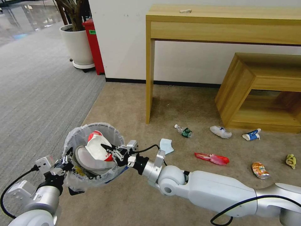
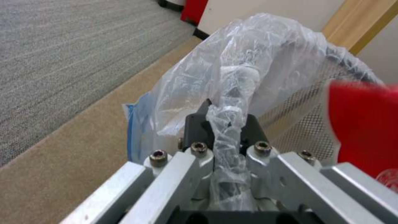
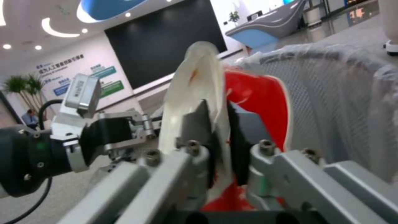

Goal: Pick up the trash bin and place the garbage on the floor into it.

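The right gripper (image 1: 109, 150) is clamped on a red-and-white paper container (image 1: 97, 147) inside the trash bin's (image 1: 80, 133) mouth. The left gripper (image 1: 66, 160) pinches the bin's bagged rim, holding it above the beige carpet (image 1: 131, 103). A white slipper (image 1: 86, 159) lies inside

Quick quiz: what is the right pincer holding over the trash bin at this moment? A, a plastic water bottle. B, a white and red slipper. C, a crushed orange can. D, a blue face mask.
B: the right pincer is shut on the white and red slipper over the mouth of the trash bin, which the left pincer grips by its bagged rim; the bottle, can and mask lie on the floor.
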Tool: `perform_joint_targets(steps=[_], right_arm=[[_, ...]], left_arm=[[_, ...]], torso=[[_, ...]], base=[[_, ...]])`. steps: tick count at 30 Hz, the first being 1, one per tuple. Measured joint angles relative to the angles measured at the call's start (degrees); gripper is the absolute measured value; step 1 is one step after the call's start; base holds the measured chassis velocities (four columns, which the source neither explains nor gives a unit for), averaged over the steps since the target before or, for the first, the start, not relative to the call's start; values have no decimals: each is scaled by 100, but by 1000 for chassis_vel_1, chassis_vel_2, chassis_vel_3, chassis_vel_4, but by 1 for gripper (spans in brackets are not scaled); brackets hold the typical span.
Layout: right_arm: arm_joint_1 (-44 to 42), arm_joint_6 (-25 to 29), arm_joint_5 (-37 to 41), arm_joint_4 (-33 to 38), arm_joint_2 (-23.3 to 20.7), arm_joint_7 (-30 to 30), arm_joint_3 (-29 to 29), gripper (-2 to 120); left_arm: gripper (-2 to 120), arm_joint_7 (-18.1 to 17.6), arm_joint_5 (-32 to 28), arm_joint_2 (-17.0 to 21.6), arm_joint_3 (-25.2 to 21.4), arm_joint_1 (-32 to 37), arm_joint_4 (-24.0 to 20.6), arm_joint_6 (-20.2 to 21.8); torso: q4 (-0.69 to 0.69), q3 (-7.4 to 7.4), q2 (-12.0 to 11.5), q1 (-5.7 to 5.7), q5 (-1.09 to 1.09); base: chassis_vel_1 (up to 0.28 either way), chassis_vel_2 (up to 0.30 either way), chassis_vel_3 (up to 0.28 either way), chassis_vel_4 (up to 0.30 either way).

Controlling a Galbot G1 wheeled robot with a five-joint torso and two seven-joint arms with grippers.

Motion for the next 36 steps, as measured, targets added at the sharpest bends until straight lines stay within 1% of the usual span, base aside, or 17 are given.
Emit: perform_joint_targets(steps=[3, 5, 7, 8, 11, 12, 14, 15, 18, 19, 22, 24, 28, 30, 31, 35, 36], right_arm=[[-45, -3, -52, 41, 0, 10, 27, 28], [-54, -3, -57, 54, -7, 13, 36, 32], [-98, -12, -66, 109, -46, 61, 95, 44], [-98, -12, -66, 109, -46, 61, 95, 44], [-180, -19, -87, 183, -69, 126, 248, 58], [-180, -19, -87, 183, -69, 126, 248, 58], [-265, -21, -137, 231, -62, 244, 413, 70], [-265, -21, -137, 231, -62, 244, 413, 70], [-377, -42, -151, 289, -15, 489, 773, 84], [-377, -42, -151, 289, -15, 489, 773, 84], [-517, -120, -107, 316, -59, 677, 1293, 97], [-566, -141, -97, 316, -97, 733, 1462, 99], [-808, -250, -92, 268, -368, 1027, 2258, 100], [-862, -272, -91, 264, -419, 1071, 2393, 100], [-991, -322, -114, 251, -520, 1191, 2682, 100], [-1344, -275, -337, 128, -756, 1359, 3240, 100], [-1344, -275, -337, 128, -756, 1359, 3240, 100]], left_arm=[[3, 4, 0, 0, -1, -4, 6, -5], [3, 4, 1, 0, -1, -5, 11, -6], [3, 9, 10, 1, -3, -8, 41, -8], [3, 9, 10, 1, -3, -8, 41, -8], [3, 23, 47, -7, 9, -14, 93, -23], [3, 23, 47, -7, 9, -14, 93, -23], [3, 36, 89, -20, 22, -23, 132, -33], [3, 36, 89, -20, 22, -23, 132, -33], [3, 49, 142, -18, 23, -40, 212, -66], [3, 49, 142, -18, 23, -40, 212, -66], [3, 81, 193, -3, 17, -61, 282, -105], [3, 96, 214, 1, 17, -69, 308, -119], [3, 132, 282, 5, 29, -118, 397, -152], [3, 142, 296, 5, 32, -125, 415, -158], [3, 166, 320, 7, 39, -135, 450, -170], [3, 213, 348, 16, 54, -151, 518, -194], [3, 213, 348, 16, 54, -151, 518, -194]], torso=[[0, 0, 0, 0, 0], [0, 0, 0, 0, 0], [0, 0, 0, 0, 0], [0, 0, 0, 0, 0], [0, 0, 0, 0, 0], [0, 0, 0, 0, 0], [0, 0, 0, 0, 0], [0, 0, 0, 0, 0], [0, 0, 0, 0, 0], [0, 0, 0, 0, 0], [0, 0, 0, 0, 0], [0, 0, 0, 0, 0], [0, 0, 0, 0, 1], [0, 0, 0, 0, 1], [0, 0, 0, 0, 1], [0, 0, 0, 0, 1], [0, 0, 0, 0, 1]], base=[[0, 0, 0, 0], [0, 0, 0, 0], [0, 0, 0, 0], [0, 0, 0, 0], [0, 0, 0, 0], [0, 0, 0, 0], [0, 0, 0, 0], [0, 0, 0, 0], [0, 0, 0, 0], [0, 0, 0, 0], [0, 0, 0, 0], [0, 0, 0, 0], [0, 0, 0, 0], [0, 0, 0, 0], [0, 0, 0, 0], [0, 0, 0, 0], [0, 0, 0, 0]])
